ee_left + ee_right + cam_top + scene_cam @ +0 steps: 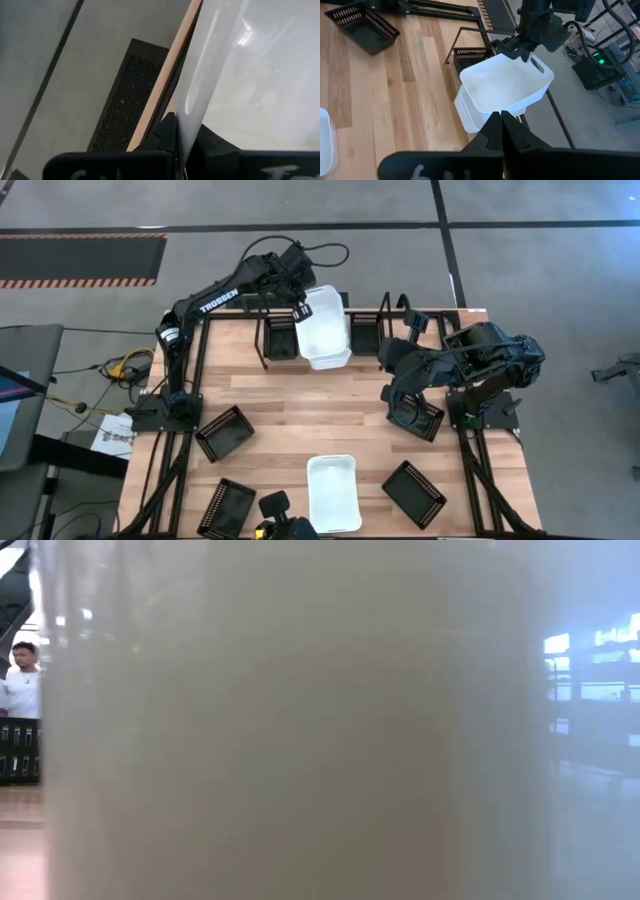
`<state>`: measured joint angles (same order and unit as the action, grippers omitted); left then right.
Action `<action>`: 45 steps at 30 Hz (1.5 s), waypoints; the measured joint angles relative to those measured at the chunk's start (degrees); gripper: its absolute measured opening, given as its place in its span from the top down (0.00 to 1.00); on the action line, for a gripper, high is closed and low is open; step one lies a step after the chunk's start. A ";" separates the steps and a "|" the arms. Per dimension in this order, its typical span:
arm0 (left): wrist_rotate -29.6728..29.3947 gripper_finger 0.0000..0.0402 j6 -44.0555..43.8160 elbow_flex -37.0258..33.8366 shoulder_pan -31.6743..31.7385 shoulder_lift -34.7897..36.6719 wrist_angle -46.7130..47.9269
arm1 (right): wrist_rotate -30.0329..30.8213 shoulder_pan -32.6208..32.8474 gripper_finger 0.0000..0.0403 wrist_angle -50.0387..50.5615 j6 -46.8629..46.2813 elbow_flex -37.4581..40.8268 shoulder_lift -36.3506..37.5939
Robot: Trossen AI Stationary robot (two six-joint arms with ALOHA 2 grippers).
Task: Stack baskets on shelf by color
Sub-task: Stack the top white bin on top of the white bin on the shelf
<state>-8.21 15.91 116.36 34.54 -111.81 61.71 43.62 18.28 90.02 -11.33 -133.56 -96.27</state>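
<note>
Now left pincer [521, 51] clamping white basket [507, 85] rim, above second white basket [466, 114]

There are three white baskets: two at the far edge, one [322, 315] above the other [331, 361], and a third [333, 492] near the front.

There are six black baskets: [222, 432], [226, 508], [414, 493], [428, 420], [282, 338] and [365, 332].

There is one shelf [263, 345] and one table [270, 405]. Two arms are in view: [215, 298] and [480, 355].

One person [20, 680] stands in the room behind.
</note>
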 joint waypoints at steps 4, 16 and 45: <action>0.39 1.00 1.26 0.00 -0.02 0.00 2.15 | 0.00 0.00 0.99 0.00 0.00 0.00 0.00; 1.93 1.00 2.47 0.04 -0.02 -0.85 2.05 | -0.02 0.00 0.99 0.00 -0.22 0.00 -0.02; 1.64 0.99 14.95 0.04 -0.85 -6.34 1.17 | -0.05 -0.91 0.98 -0.04 -2.34 -0.02 -0.02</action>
<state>-6.57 30.86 116.40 33.70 -118.15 62.89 43.57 17.37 89.97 -13.67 -133.58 -96.29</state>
